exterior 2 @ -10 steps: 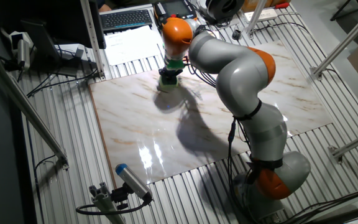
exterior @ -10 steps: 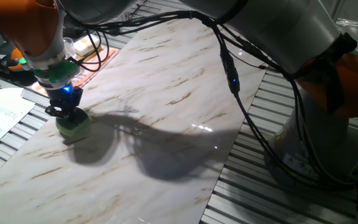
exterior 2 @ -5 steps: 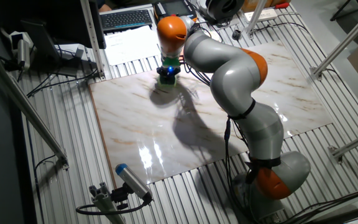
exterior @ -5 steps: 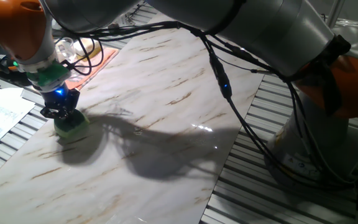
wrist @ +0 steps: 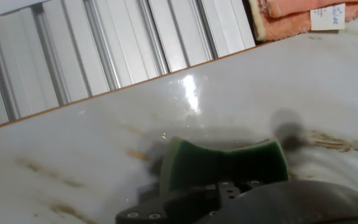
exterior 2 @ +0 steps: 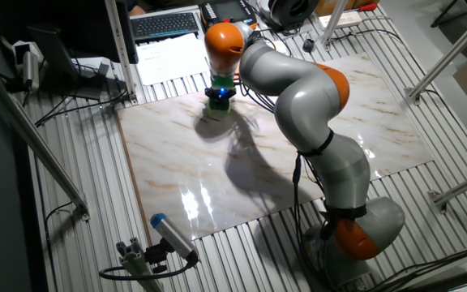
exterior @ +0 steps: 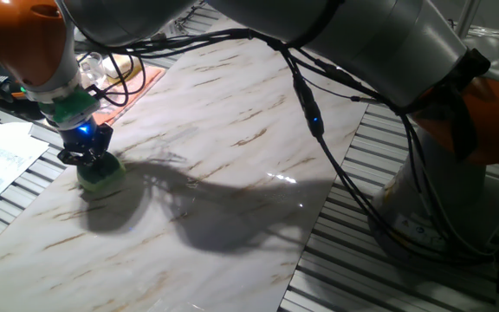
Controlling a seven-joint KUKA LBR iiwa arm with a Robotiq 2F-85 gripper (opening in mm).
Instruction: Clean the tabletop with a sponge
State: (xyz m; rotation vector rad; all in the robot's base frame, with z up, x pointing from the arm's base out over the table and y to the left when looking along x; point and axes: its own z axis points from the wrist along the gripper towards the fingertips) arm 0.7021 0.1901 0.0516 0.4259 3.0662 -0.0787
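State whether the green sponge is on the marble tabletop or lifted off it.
On it: the sponge lies flat against the tabletop, gripped by the pincer.

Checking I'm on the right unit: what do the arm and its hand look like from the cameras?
The arm has glossy grey links with orange joint sections. Black cables run loosely along it, carrying a small blue light. A green ring sits at the wrist above the black hand, where a blue light glows.

Sponge (wrist: 225,165) near edge hidden under the dark gripper (wrist: 229,202) body; jaws' contact unclear, orange cloth (wrist: 303,15) cropped.
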